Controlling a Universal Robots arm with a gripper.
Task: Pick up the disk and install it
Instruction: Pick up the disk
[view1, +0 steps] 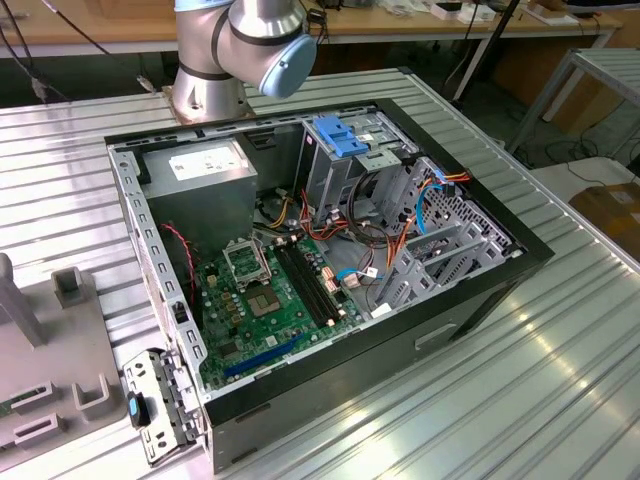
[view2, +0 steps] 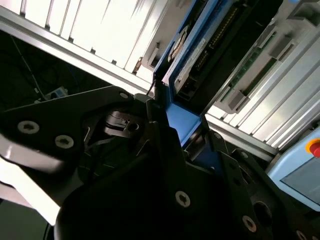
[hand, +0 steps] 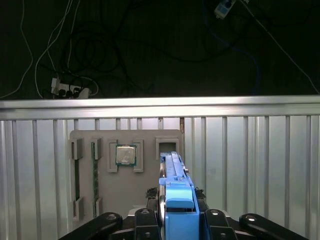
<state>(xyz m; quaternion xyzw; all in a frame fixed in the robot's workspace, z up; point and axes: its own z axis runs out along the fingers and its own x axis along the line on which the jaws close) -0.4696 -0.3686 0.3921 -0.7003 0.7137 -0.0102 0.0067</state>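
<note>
The jaws are closed on the disk (hand: 173, 172), 1 black finger (hand: 145, 225) pressing on each side of its blue rail (hand: 178, 210). In the first wrist view the disk is seen edge-on, held above the ribbed metal table (hand: 250, 165) and reaching out over a grey holder plate (hand: 125, 195). That plate carries a square processor chip (hand: 125, 154) and 2 narrow boards set in slots. In the second wrist view the blue end of the rail (view2: 181, 121) sits clamped between the dark fingers (view2: 165, 145), with the disk's dark underside (view2: 220, 40) running away from them.

In the exterior view an open computer case (view1: 480, 300) lies on the table (view1: 560, 380). Inside it are a green motherboard (view1: 265, 300), a grey power-supply box (view1: 205, 170) and a blue-handled drive cage (view1: 340, 135). The arm's base (view1: 210, 90) stands behind the case.
</note>
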